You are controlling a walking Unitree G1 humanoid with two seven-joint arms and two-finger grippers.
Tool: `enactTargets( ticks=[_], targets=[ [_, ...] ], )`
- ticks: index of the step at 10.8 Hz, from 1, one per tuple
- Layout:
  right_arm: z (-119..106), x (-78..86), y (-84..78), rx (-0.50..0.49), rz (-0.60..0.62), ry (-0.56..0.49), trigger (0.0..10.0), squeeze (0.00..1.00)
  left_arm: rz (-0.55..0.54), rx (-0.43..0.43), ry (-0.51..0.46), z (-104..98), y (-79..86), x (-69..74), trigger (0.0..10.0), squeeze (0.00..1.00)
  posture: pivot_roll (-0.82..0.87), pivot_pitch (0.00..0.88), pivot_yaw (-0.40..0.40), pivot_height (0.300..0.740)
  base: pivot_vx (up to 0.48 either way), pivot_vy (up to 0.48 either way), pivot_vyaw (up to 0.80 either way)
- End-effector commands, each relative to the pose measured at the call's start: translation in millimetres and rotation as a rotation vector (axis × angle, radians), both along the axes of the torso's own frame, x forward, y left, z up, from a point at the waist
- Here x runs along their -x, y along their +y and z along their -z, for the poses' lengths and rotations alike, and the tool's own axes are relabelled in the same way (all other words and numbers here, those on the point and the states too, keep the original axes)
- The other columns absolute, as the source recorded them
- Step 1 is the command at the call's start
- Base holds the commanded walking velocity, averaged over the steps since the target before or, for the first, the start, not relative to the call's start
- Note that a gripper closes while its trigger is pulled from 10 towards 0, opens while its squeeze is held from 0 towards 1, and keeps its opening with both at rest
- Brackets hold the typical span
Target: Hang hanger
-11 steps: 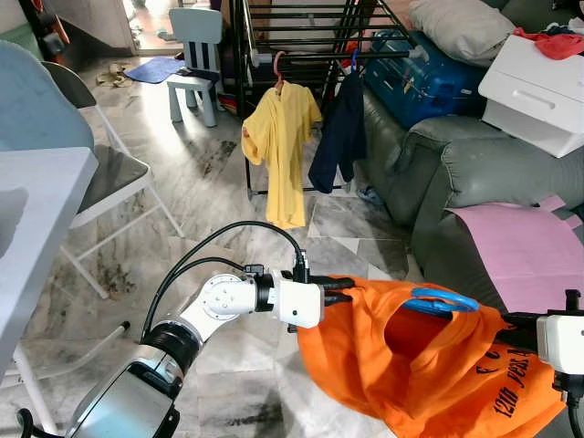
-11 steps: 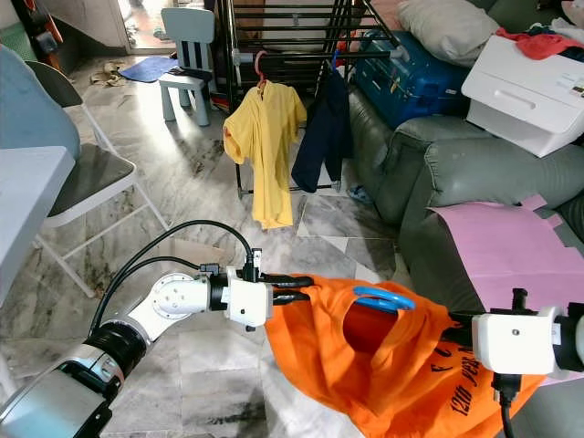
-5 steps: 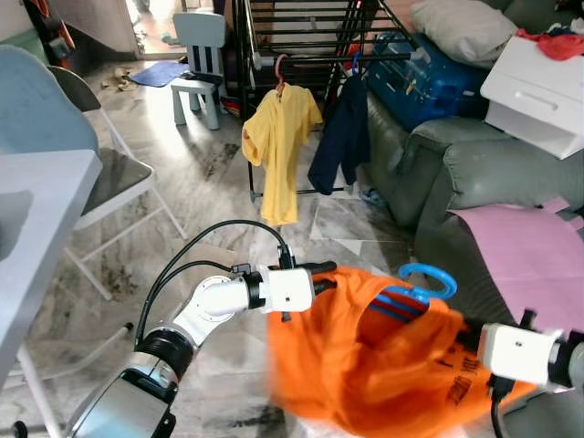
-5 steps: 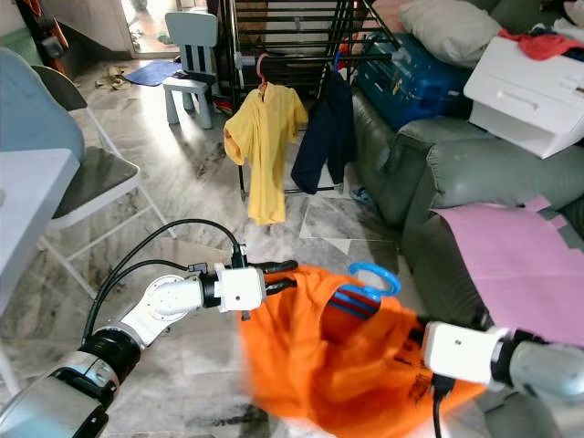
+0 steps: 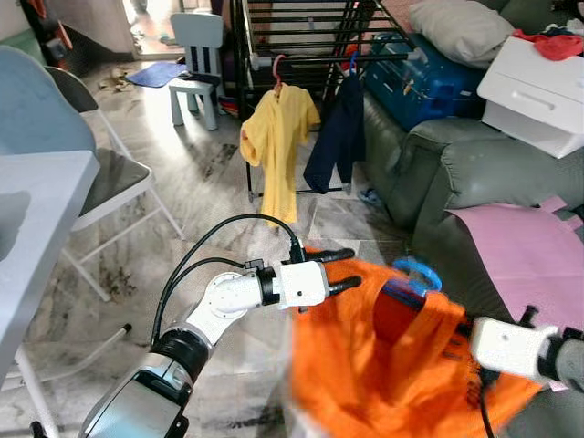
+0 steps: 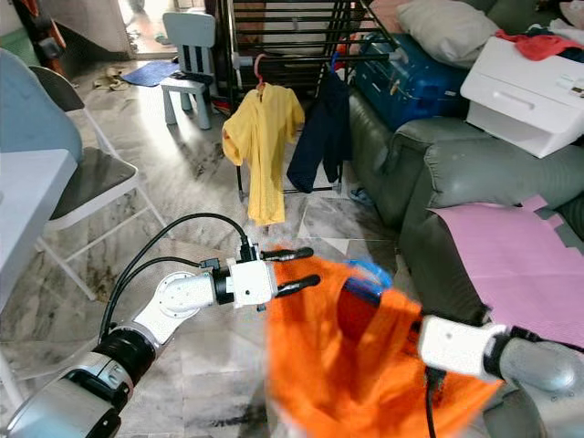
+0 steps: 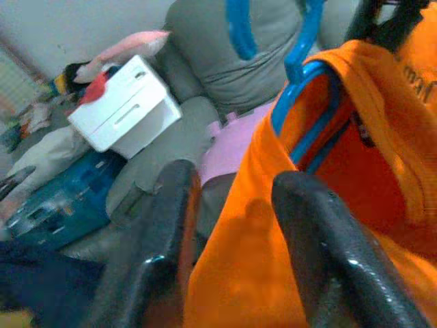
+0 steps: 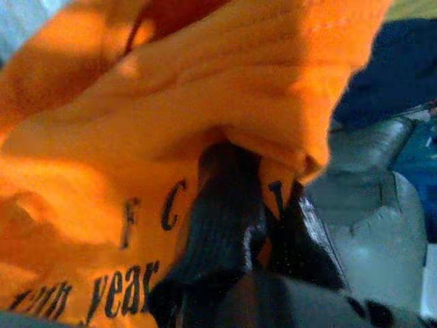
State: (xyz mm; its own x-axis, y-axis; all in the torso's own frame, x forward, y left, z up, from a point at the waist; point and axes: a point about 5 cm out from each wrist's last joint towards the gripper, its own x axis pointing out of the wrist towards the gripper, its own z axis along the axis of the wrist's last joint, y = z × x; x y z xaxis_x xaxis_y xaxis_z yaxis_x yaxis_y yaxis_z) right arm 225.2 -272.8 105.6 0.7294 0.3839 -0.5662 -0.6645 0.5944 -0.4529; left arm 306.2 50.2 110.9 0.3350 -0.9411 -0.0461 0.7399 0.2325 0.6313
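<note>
An orange shirt [image 5: 392, 365] on a blue hanger [image 5: 412, 271] hangs blurred low in front of me. My left gripper [image 5: 345, 271] stands open at the shirt's left shoulder; in the left wrist view its black fingers [image 7: 171, 225] are spread, with orange cloth and the blue hanger [image 7: 300, 102] beyond them. My right gripper [image 8: 263, 184] is shut on a fold of the orange shirt [image 8: 205, 102]; its white wrist [image 5: 502, 347] shows at the shirt's right side. Further ahead a black drying rack [image 5: 301, 57] carries a yellow shirt [image 5: 274, 146] and a navy garment [image 5: 338, 137].
A grey sofa [image 5: 456, 173] runs along the right with a pink sheet [image 5: 525, 246], a blue suitcase [image 5: 429, 78] and a white drawer box [image 5: 534, 91]. On the left are a folding chair [image 5: 109, 173] and a white table edge [image 5: 36, 210]. A small chair [image 5: 196, 55] stands beyond.
My left gripper has opened and let go of the shirt's shoulder. The orange shirt has swung and sagged, now blurred, and the blue hanger has shifted left and tilted.
</note>
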Motion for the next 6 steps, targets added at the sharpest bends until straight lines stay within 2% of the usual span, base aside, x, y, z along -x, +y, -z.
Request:
enactTargets(
  ticks=[1,2,3,4,5,6],
  targets=[
    [2.6,-6.7,-1.9,-0.011,0.09,-0.057,0.0,0.0,-0.133,0.022,0.019,2.9,12.4,-8.6,10.0,1.0,-0.03,0.0,0.01,0.74,0.0,0.0,0.0],
    [11.3,-9.2,0.0,-0.057,0.187,-0.074,0.0,0.0,-0.239,0.062,0.058,9.7,20.4,-11.5,10.0,1.0,-0.04,0.0,0.018,0.74,0.0,0.0,0.0],
    [22.2,-13.5,7.6,-0.168,0.336,-0.115,0.0,0.0,-0.447,0.116,0.179,25.0,33.0,-17.9,10.0,1.0,-0.04,0.0,0.022,0.74,0.0,0.0,0.0],
    [27.1,-15.8,11.3,-0.223,0.418,-0.141,0.0,0.0,-0.556,0.12,0.223,33.3,39.9,-20.7,10.0,1.0,-0.03,0.0,0.02,0.74,0.0,0.0,0.0],
    [38.9,-20.1,16.8,-0.382,0.634,-0.187,0.0,0.0,-0.734,0.148,0.318,42.8,51.2,-27.6,10.0,1.0,-0.03,0.0,0.014,0.74,0.0,0.0,0.0],
    [48.5,-22.3,21.5,-0.457,0.738,-0.191,0.0,0.0,-0.853,0.151,0.342,45.3,58.9,-32.9,10.0,1.0,-0.03,0.0,0.008,0.74,0.0,0.0,0.0]
  ],
)
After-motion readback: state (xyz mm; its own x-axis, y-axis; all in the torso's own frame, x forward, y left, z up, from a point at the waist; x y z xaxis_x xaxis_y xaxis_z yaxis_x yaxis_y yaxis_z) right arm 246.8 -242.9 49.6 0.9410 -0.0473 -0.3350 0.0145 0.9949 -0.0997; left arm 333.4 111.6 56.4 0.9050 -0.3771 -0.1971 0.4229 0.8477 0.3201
